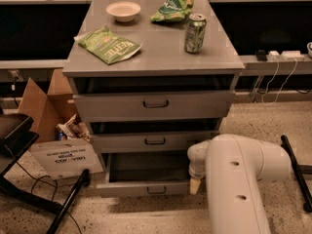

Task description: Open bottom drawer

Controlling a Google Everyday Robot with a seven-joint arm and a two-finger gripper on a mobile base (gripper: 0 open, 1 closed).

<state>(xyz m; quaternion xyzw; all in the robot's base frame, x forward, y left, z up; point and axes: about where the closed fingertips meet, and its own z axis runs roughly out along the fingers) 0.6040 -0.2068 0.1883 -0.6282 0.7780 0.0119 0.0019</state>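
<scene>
At the foot of the grey cabinet (161, 57), the bottom drawer (129, 188) stands pulled out toward the near side. It has a slim grey front panel with a small dark loop handle (156, 189), and its flat tray lies in shadow. Just right of its front corner sits the gripper (194, 184), below the white arm (239, 179) — whether it is open or closed, I cannot tell.

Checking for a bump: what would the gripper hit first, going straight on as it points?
Probably the floor: the gripper points down by the right front corner of the bottom drawer. Depth is unclear; it might clip that corner.
</scene>
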